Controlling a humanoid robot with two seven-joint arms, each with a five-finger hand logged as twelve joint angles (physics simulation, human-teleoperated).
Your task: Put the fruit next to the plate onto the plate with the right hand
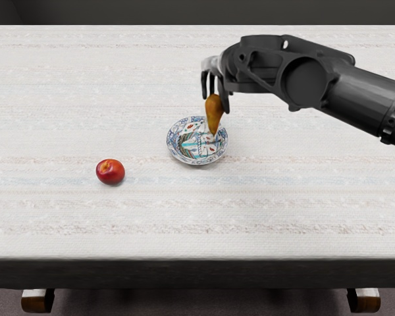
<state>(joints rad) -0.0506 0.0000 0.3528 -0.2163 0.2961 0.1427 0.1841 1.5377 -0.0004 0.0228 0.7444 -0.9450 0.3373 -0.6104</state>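
Right robot hand (215, 79) around orange fruit (213, 113) over patterned plate (178, 150).

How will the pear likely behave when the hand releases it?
The pear hangs upright, seemingly narrow end down over the plate, so it would probably topple onto its side. Its tapered shape suggests rolling in a curve; the plate's raised rim may stop it. The right hand grips only its top, so it might swing.

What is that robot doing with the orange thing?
The robot's right hand grips a long orange-brown fruit and holds it upright over the round patterned plate. Its lower tip is at the plate, but it is not lying there yet. A round red fruit sits apart on the pale table, left of the plate.
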